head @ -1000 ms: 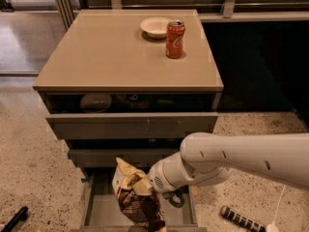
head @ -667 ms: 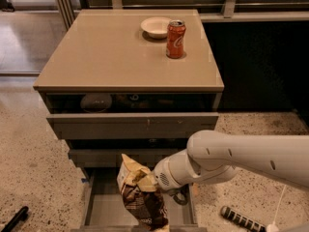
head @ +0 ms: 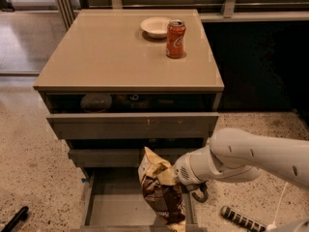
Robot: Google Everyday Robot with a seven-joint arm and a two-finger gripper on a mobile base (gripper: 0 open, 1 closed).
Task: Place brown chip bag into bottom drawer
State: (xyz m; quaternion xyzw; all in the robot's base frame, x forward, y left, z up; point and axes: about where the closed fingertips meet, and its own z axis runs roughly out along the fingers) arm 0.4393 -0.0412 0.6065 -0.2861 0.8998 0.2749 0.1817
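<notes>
The brown chip bag (head: 161, 188) hangs upright over the right half of the open bottom drawer (head: 113, 208), its cream top end crumpled upward. My gripper (head: 175, 176) reaches in from the right on the white arm and is shut on the bag's upper right side. The bag's lower end is down at the drawer's front right corner; I cannot tell whether it touches the floor. The drawer's grey floor to the left of the bag is bare.
The cabinet has a tan top (head: 116, 52) with a white bowl (head: 156, 26) and an orange soda can (head: 175, 39) at the back. Two grey drawer fronts (head: 133, 125) are partly pulled out above. A dark power strip (head: 240, 219) lies on the floor at right.
The arm and the bag have shifted a little to the right and slightly up. The grip on the bag is unchanged.
</notes>
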